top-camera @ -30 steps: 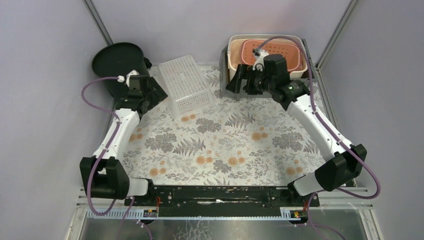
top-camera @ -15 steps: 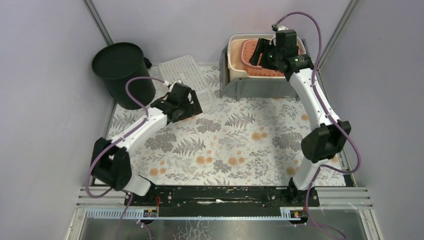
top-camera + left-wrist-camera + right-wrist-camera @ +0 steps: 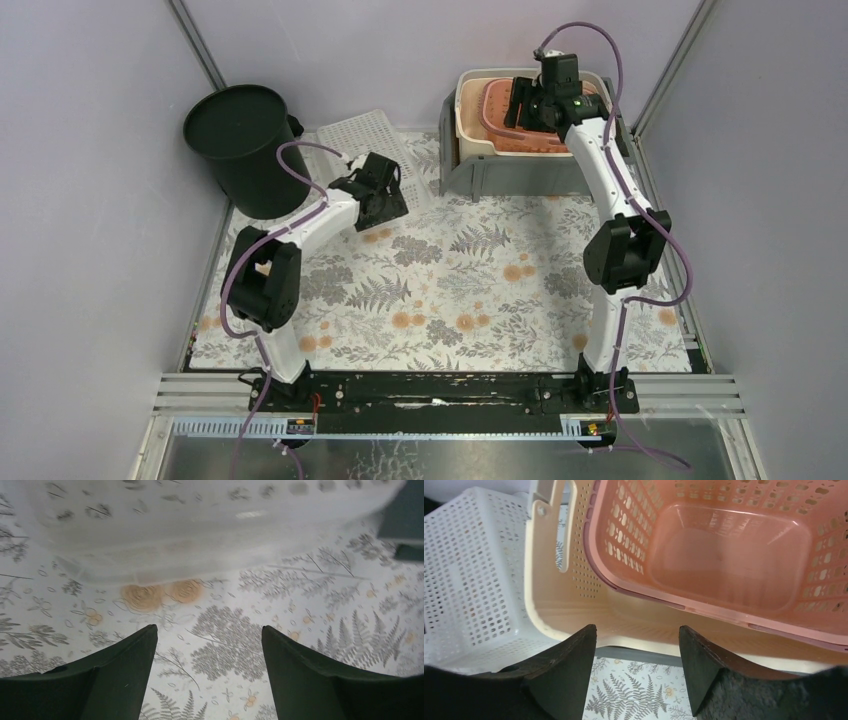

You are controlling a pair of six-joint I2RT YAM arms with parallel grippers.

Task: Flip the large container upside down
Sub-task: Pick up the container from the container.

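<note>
Gray bin (image 3: 500, 178) is sitting in the far-right corner, and I'm guessing that's the big one. My right gripper (image 3: 636, 630) is hovering above it, fingers spread. My left gripper (image 3: 208, 628) is gaping too, farther off.

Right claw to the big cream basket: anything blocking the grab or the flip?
Grab: nothing visible; the open right claw hovers over the near wall of the cream basket. Flip: a pink basket is nested inside it, and both sit in a grey bin, likely in the way.
</note>
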